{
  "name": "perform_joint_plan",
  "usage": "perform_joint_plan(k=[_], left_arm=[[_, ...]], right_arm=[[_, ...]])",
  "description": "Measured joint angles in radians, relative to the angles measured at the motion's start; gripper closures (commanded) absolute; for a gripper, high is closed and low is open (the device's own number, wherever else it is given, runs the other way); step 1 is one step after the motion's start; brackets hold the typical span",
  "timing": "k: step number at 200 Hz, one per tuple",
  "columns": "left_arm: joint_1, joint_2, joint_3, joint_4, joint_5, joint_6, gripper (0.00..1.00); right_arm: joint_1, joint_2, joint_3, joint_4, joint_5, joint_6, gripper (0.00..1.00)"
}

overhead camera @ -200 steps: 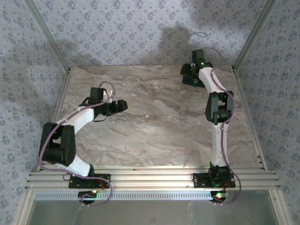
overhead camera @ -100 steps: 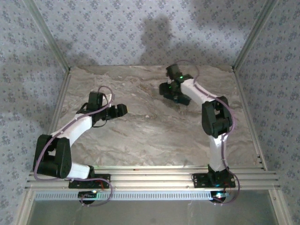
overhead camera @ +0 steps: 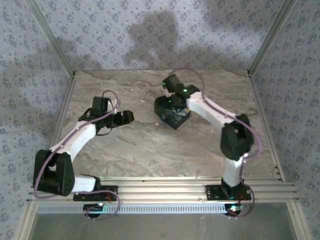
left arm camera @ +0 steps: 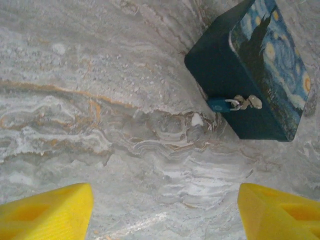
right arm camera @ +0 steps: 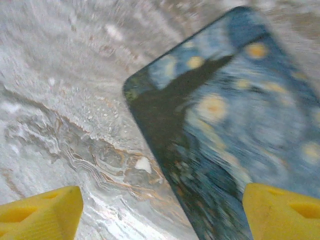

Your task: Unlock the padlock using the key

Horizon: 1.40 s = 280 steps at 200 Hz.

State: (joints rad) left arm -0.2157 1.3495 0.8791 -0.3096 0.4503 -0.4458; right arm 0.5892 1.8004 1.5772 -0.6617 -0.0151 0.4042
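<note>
**Item 1: desk** (overhead camera: pixel 150 150). Grey-and-tan marbled top, enclosed by patterned walls.

**Item 2: box** (left arm camera: pixel 245 75). Dark blue, rounded corners, with a starry-night print on the lid. In the top view it lies a little toward 1 o'clock of the desk's middle. In the left wrist view it sits at 2 o'clock.

**Item 3: padlock** (left arm camera: pixel 220 104). Small, with a blue body. It hangs against the dark side wall of the box, on the wall's 7 o'clock stretch in the left wrist view.

**Item 4: silvery metal parts** (left arm camera: pixel 247 102). They touch the padlock at its 3 o'clock side. They are too small to tell key from shackle.

**Item 5: white fleck** (left arm camera: pixel 197 120). It lies on the desk just beside the box, at 7 o'clock of the padlock.

**Item 6: left tool** (left arm camera: pixel 165 197). Its yellow fingers (left arm camera: pixel 47 210) are spread wide with nothing between them. It sits above bare desk at 9 o'clock of the box, apart from it.

**Item 7: right tool** (right arm camera: pixel 162 202). Its jaws are wide and hold nothing. It is above the box, with the printed lid at 2 o'clock in its own blurred view.
</note>
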Motion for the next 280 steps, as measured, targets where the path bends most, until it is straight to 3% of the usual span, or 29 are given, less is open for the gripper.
perform_joint_plan(k=[36, 77, 105, 123, 175, 242, 280], left_arm=[[0.000, 0.128, 0.162, -0.010, 0.026, 0.011, 0.26], [-0.027, 0.344, 0.354, -0.017, 0.059, 0.018, 0.27], [-0.076, 0.494, 0.521, -0.039, 0.083, 0.027, 0.30], [-0.107, 0.578, 0.620, -0.043, 0.093, 0.030, 0.31], [-0.174, 0.749, 0.798, -0.061, 0.115, 0.031, 0.35], [-0.203, 0.745, 0.649, 0.025, 0.121, -0.036, 0.35], [-0.208, 0.733, 0.628, 0.040, 0.101, -0.054, 0.35]], right_arm=[[-0.109, -0.241, -0.261, 0.055, -0.008, 0.126, 0.15], [-0.181, -0.275, -0.476, 0.112, -0.064, 0.218, 0.19], [-0.216, -0.236, -0.483, 0.150, -0.121, 0.248, 0.36], [-0.237, -0.182, -0.449, 0.161, -0.156, 0.241, 0.41], [-0.269, 0.010, -0.273, 0.163, -0.248, 0.211, 0.41], [-0.338, 0.310, 0.090, 0.144, -0.339, 0.154, 0.40], [-0.338, 0.401, 0.244, 0.108, -0.351, 0.145, 0.36]])
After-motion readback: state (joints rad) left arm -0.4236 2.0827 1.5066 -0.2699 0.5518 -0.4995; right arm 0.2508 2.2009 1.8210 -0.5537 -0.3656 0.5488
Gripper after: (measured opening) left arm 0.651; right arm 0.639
